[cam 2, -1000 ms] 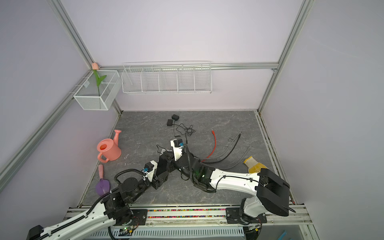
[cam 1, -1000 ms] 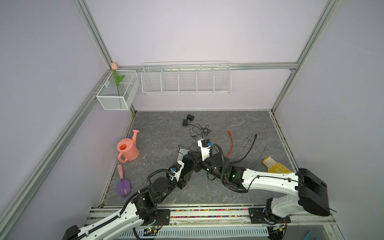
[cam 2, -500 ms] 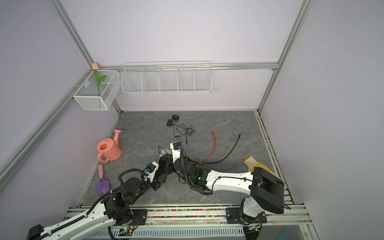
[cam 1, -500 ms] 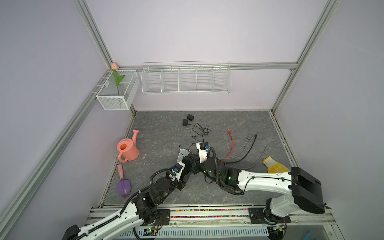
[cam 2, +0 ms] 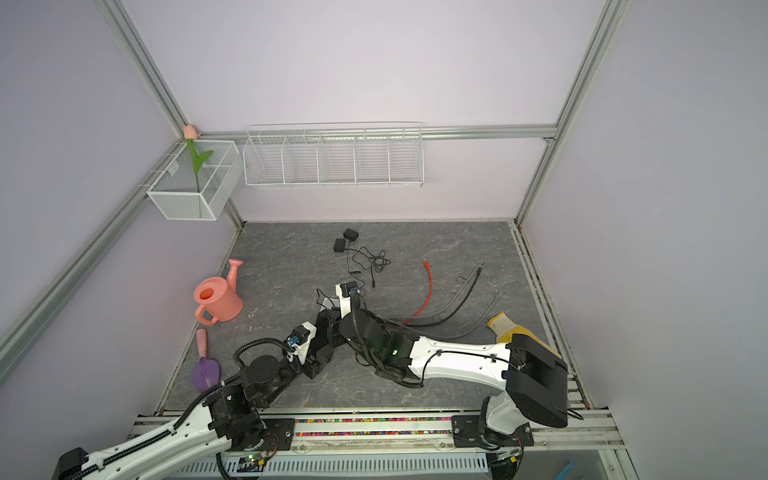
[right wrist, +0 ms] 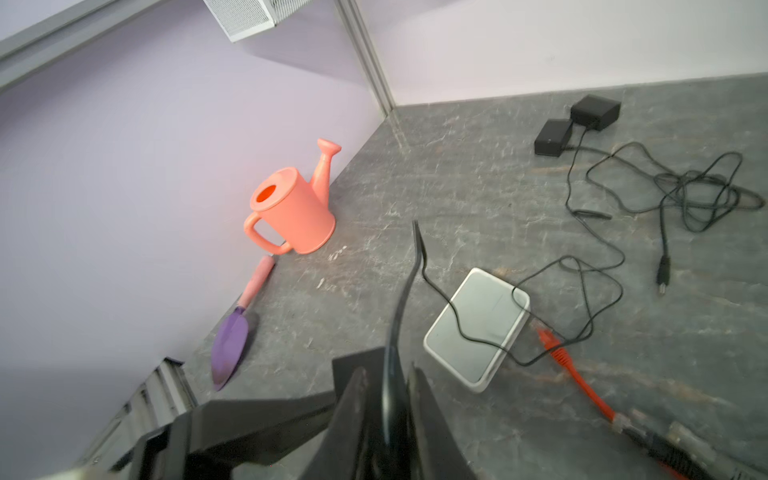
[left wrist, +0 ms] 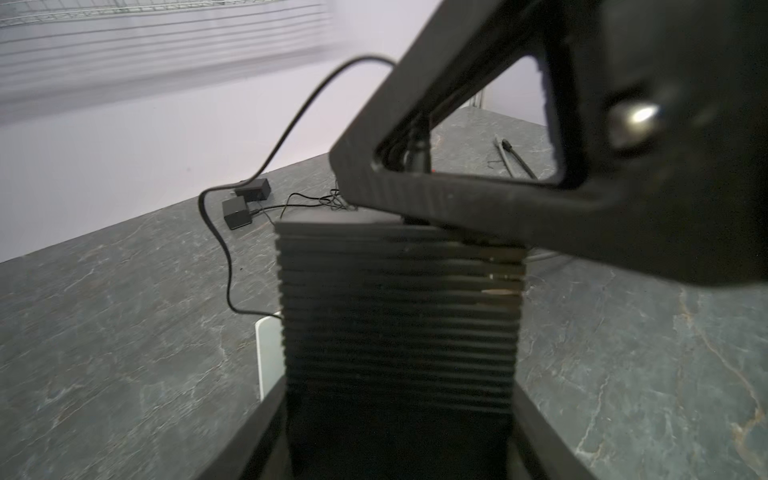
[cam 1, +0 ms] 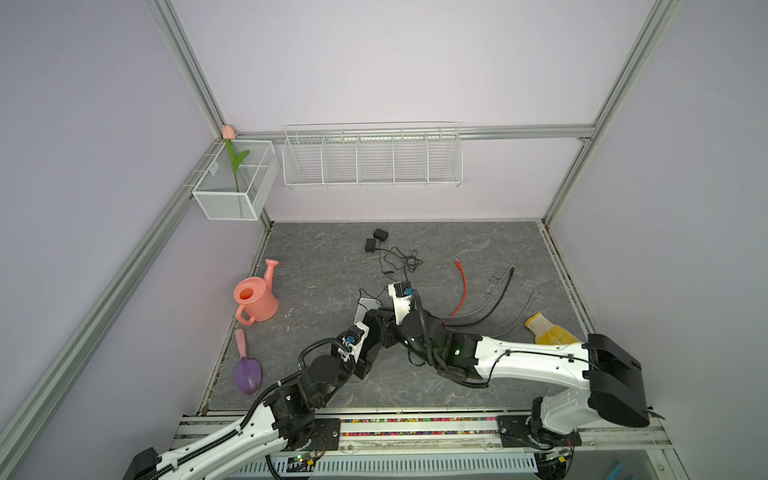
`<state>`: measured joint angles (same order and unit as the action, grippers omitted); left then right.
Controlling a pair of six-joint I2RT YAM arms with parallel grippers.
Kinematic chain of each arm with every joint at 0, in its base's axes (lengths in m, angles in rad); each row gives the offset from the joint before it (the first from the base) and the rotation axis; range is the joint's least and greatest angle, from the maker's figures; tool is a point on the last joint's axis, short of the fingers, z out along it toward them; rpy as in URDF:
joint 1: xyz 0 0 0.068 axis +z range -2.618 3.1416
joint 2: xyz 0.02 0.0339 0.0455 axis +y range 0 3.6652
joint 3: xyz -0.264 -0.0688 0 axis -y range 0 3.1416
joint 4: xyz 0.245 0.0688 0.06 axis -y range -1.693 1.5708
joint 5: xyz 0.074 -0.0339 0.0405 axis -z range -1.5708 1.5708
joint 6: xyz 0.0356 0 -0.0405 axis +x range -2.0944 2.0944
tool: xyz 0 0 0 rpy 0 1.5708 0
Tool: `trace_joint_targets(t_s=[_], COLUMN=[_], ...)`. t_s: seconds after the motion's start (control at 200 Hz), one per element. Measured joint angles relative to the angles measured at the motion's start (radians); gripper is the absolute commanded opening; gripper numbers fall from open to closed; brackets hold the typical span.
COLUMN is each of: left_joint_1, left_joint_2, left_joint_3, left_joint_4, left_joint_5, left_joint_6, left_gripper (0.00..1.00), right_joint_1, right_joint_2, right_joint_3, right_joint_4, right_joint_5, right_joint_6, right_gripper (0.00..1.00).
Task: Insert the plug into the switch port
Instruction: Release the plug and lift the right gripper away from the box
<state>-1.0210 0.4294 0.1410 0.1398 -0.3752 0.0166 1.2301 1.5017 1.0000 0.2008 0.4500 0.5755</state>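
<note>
A white box (right wrist: pixel 478 328) lies on the grey floor, also seen in a top view (cam 1: pixel 365 305), with a thin black cable draped over it. The black plug (right wrist: pixel 395 374) sits between the fingers of my right gripper (right wrist: pixel 386 370), which stand slightly apart with a narrow gap beside it. Through that gripper's finger frame the plug (left wrist: pixel 417 156) points down at a black ribbed block (left wrist: pixel 399 311). My left gripper (left wrist: pixel 401 380) is shut on this block, and I cannot tell what it is. In both top views the two grippers (cam 1: pixel 390 332) (cam 2: pixel 328 332) overlap beside the white box.
An orange cable (right wrist: pixel 582 382) ends at the white box's edge. Two black adapters (cam 1: pixel 376 240) with tangled leads lie behind. A pink watering can (cam 1: pixel 253 299) and purple trowel (cam 1: pixel 247 370) stand left. Grey and black cables (cam 1: pixel 498 299) and a yellow glove (cam 1: pixel 548 332) lie right.
My right arm has shifted a little to the left above the left gripper, and its fingers have parted slightly. The left arm has stayed put.
</note>
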Motion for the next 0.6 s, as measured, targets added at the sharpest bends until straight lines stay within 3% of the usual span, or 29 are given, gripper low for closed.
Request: trace_joint_targets(t_s=[0.07, 0.15, 0.255, 0.44, 0.6], left_joint_1=[0.0, -0.002, 0.0, 0.021, 0.175], left_joint_2=[-0.022, -0.05, -0.052, 0.027, 0.19], left_joint_3=[0.001, 0.026, 0.093, 0.222, 0.254], left_joint_4=[0.046, 0.045, -0.04, -0.229, -0.377], left_joint_5=[-0.021, -0.047, -0.08, -0.149, -0.093], left_joint_6=[-0.014, -0.042, -0.101, -0.245, -0.385], left_gripper=[0.0, 0.0, 0.0, 0.0, 0.0], right_joint_1=[-0.022, -0.054, -0.109, -0.21, -0.274], right_joint_2=[-0.043, -0.108, -0.188, -0.291, -0.291], right_joint_3=[0.042, 0.069, 0.116, 0.145, 0.089], right_joint_4=[-0.092, -0.201, -0.358, -0.539, -0.587], right_joint_5=[-0.057, -0.16, -0.248, -0.26, -0.278], right_joint_6=[-0.049, -0.105, -0.182, -0.272, -0.309], right_gripper=[0.69, 0.74, 0.74, 0.74, 0.67])
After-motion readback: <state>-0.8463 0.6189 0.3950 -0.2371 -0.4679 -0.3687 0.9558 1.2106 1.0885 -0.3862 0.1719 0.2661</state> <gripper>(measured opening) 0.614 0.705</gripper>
